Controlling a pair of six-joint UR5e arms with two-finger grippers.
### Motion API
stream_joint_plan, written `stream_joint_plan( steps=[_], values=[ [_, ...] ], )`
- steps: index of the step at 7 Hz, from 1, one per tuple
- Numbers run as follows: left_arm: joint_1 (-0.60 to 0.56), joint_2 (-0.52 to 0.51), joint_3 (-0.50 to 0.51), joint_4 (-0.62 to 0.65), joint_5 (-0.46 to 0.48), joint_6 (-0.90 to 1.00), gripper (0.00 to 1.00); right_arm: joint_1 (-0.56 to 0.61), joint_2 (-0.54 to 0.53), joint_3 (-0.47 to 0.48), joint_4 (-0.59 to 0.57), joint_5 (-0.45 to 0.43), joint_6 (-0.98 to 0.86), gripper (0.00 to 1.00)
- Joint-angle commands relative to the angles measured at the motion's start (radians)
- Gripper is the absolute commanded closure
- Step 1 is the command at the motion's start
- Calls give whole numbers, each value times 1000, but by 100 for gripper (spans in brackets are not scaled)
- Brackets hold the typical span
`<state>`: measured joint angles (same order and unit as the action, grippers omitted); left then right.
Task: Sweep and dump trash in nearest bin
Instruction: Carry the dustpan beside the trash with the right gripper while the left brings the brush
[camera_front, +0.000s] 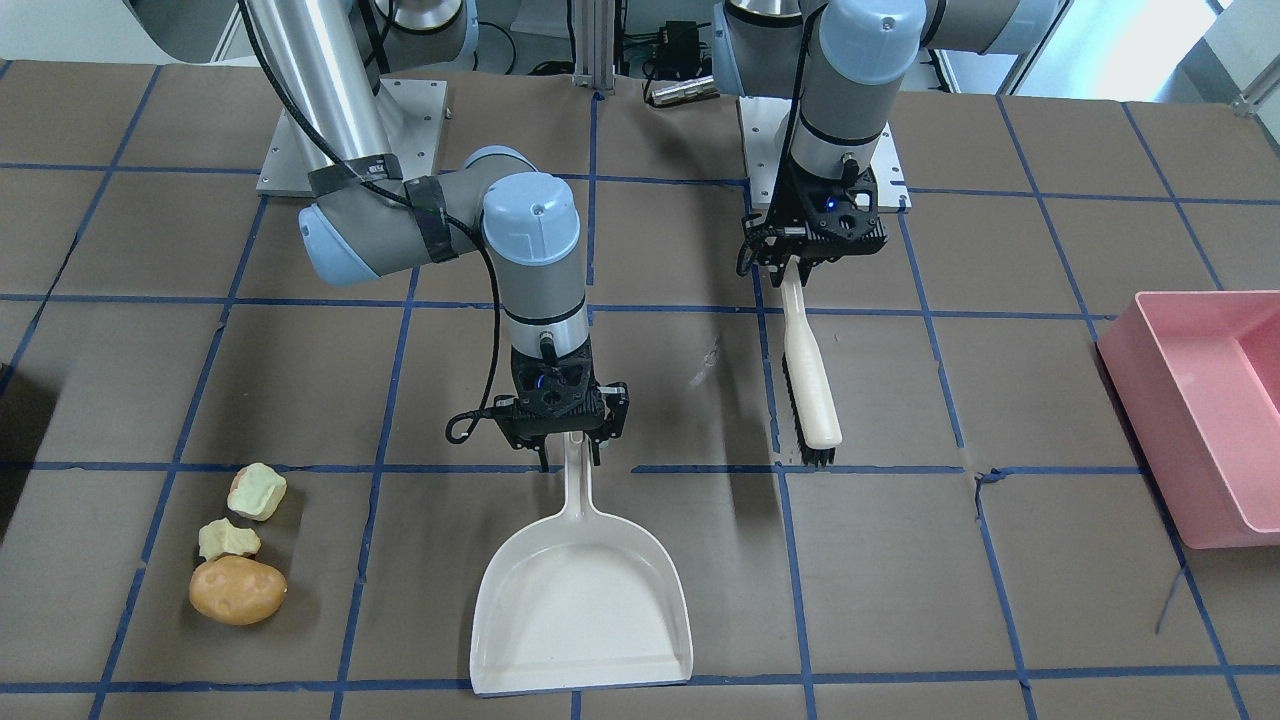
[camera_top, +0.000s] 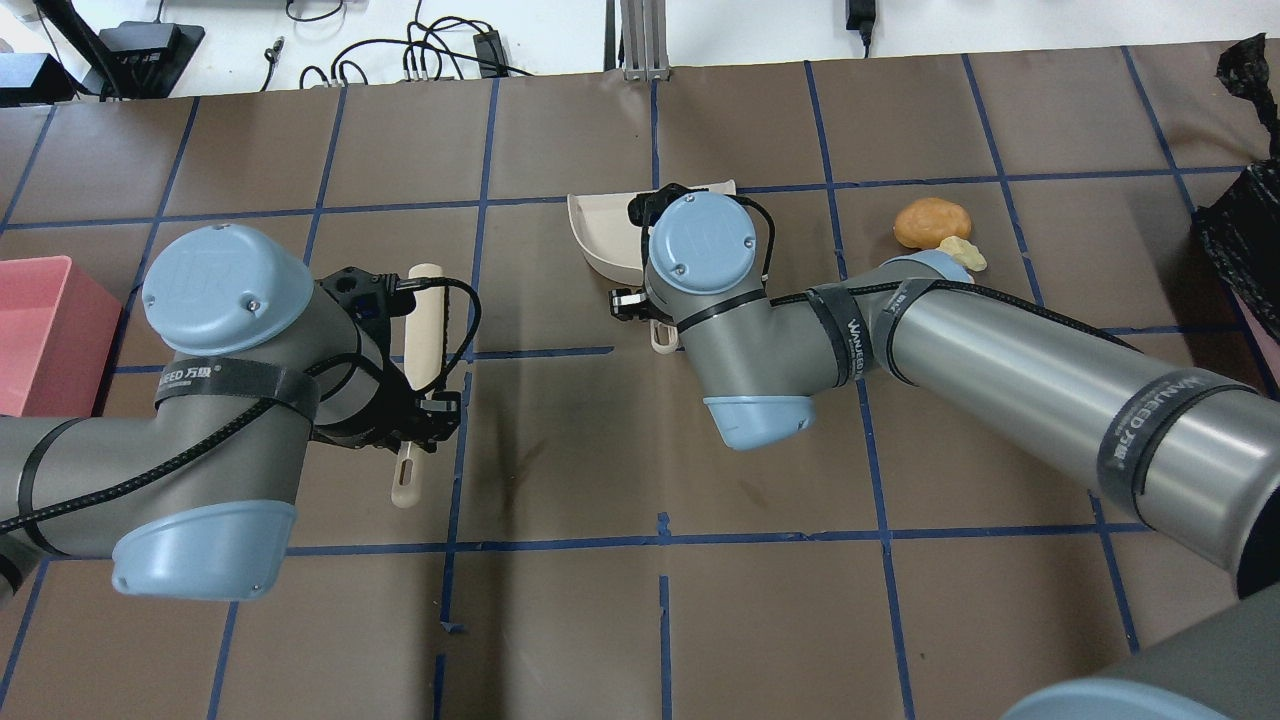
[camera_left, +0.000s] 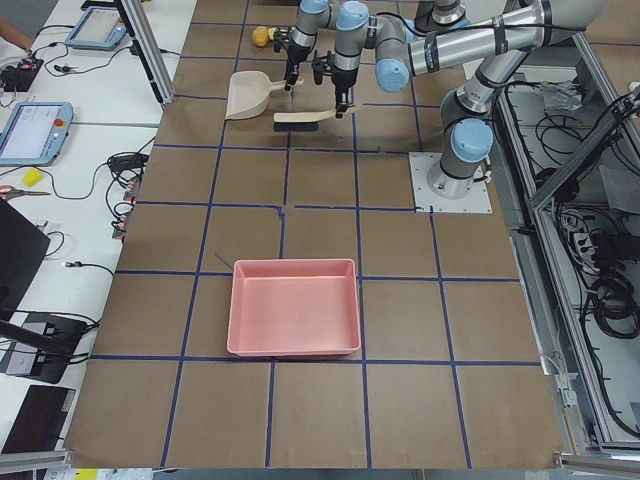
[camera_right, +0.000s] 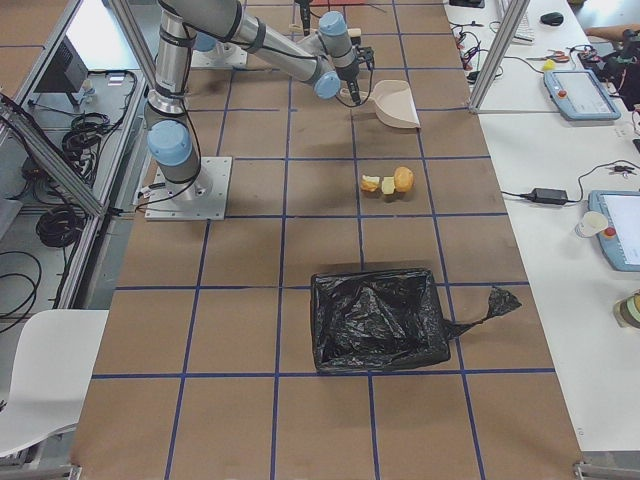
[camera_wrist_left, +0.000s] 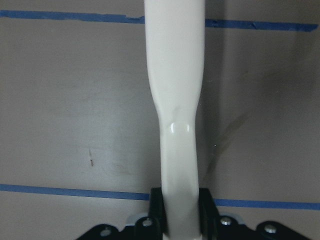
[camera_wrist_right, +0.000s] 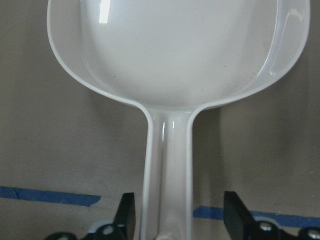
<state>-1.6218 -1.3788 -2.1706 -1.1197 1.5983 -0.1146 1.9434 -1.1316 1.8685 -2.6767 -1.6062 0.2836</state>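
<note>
The trash lies in a cluster on the table: a golden-brown potato-like lump (camera_front: 238, 590) and two pale yellow-green chunks (camera_front: 257, 491) (camera_front: 229, 539); the potato also shows in the overhead view (camera_top: 931, 222). A white dustpan (camera_front: 585, 600) lies flat to their side, apart from them and empty (camera_wrist_right: 175, 50). My right gripper (camera_front: 573, 445) is open around the dustpan's handle, its fingers (camera_wrist_right: 235, 215) standing clear of it on both sides. My left gripper (camera_front: 795, 262) is shut on the handle of a cream brush (camera_front: 810, 370), fingers (camera_wrist_left: 205, 202) pressed on it; the black bristles hang above the table.
A pink bin (camera_front: 1200, 400) stands at the table's end on my left side, beyond the brush. A bin lined with a black bag (camera_right: 380, 320) stands at the end on my right side, beyond the trash. Blue tape lines grid the brown table cover.
</note>
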Motion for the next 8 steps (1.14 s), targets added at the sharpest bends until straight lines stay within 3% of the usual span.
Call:
stream_joint_plan(
  steps=[1, 2, 4, 5, 6, 8],
  values=[
    [0, -2, 0, -3, -1, 9, 100, 0, -1, 1, -6, 0, 0, 79],
    [0, -2, 0, -3, -1, 9, 100, -6, -2, 3, -6, 0, -1, 93],
    [0, -2, 0, -3, -3, 10, 100, -29, -39, -12, 4, 3, -23, 95],
    [-1, -5, -1, -5, -1, 9, 100, -97, -89, -25, 55, 40, -67, 96],
    [-12, -14, 6, -2, -4, 9, 100, -189, -176, -31, 222, 95, -216, 97],
    [-143, -96, 146, -41, 6, -34, 100, -430, -319, -72, 567, 160, -577, 99]
  ],
)
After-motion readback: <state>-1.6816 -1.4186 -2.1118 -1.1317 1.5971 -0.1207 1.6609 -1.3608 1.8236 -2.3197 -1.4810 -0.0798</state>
